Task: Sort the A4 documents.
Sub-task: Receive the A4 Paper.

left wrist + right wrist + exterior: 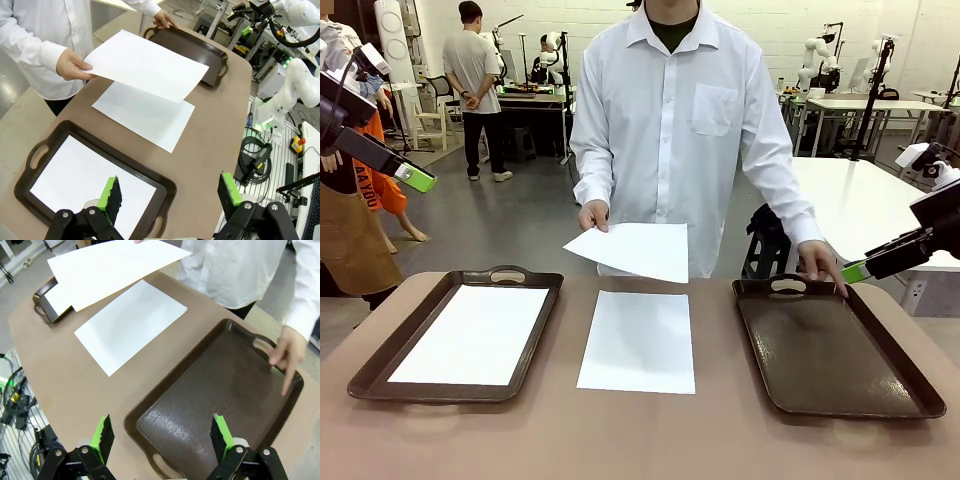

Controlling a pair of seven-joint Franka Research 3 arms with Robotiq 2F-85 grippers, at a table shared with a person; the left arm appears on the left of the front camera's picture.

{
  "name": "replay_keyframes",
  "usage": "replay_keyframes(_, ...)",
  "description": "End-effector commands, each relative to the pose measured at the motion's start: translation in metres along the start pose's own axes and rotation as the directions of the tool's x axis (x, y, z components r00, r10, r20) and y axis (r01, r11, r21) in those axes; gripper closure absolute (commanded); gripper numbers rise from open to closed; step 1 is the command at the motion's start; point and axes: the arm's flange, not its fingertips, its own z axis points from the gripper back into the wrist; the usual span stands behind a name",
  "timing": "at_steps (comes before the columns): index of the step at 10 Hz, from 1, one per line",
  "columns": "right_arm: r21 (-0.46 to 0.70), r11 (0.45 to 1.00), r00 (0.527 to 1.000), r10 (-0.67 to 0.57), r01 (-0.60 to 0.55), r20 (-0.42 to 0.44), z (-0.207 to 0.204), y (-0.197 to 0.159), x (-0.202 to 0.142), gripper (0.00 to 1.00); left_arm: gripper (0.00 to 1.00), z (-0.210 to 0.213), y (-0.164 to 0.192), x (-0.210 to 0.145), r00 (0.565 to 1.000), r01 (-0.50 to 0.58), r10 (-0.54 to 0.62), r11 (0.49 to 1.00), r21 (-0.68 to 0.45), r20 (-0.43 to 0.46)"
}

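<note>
Left gripper [169,192] hangs above the dark brown handled tray [365,375], right gripper [162,432] above the matching right-hand tray [830,355]. Both have their fingers spread wide and grip nothing. One plain white A4 paper sheet [470,333] lies in the left tray. A second sheet [638,340] lies flat on the tan table [560,430] between the trays. A third sheet [632,248] is held in the air by the person's hand [592,214]; in the right wrist view it hides most of the left tray. The other hand [817,262] touches the right-hand tray's far rim.

Three blank white A4 sheets are before me. The first sheet [470,333] is flat inside the dark brown tray [410,335] on my left. The second sheet [639,340] is flat on the table [640,430], at the middle. The third sheet [635,250] hangs tilted above it, pinched at one edge by the person's hand [592,215].
</note>
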Motion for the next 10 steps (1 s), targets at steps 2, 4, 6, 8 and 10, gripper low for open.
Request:
replay_keyframes(2, 0.02, 1.0, 1.0, 0.002, -0.002, 0.008, -0.0025, -0.0021, -0.0011, 0.0, 0.0, 0.0001, -0.0002, -0.0004, 1.0, 0.003, -0.003, 1.0, 0.0, -0.004)
replay_keyframes(4, 0.02, 1.0, 1.0, 0.002, -0.002, 0.008, -0.0025, -0.0021, -0.0011, 0.0, 0.0, 0.0001, -0.0002, -0.0004, 1.0, 0.003, -0.003, 1.0, 0.0, -0.004)
replay_keyframes(6, 0.02, 1.0, 1.0, 0.002, -0.002, 0.008, -0.0025, -0.0021, -0.0011, 0.0, 0.0, 0.0001, -0.0002, -0.0004, 1.0, 0.003, -0.003, 1.0, 0.0, -0.004)
replay_keyframes(8, 0.02, 1.0, 1.0, 0.002, -0.002, 0.008, -0.0025, -0.0021, -0.0011, 0.0, 0.0, 0.0001, -0.0002, -0.0004, 1.0, 0.003, -0.003, 1.0, 0.0, -0.004)
replay_keyframes(10, 0.0, 1.0, 1.0, 0.0, 0.0, 0.0, 0.0, 0.0, 0.0, 0.0, 0.0, 0.0001, -0.0002, -0.0004, 1.0, 0.003, -0.003, 1.0, 0.0, -0.004)
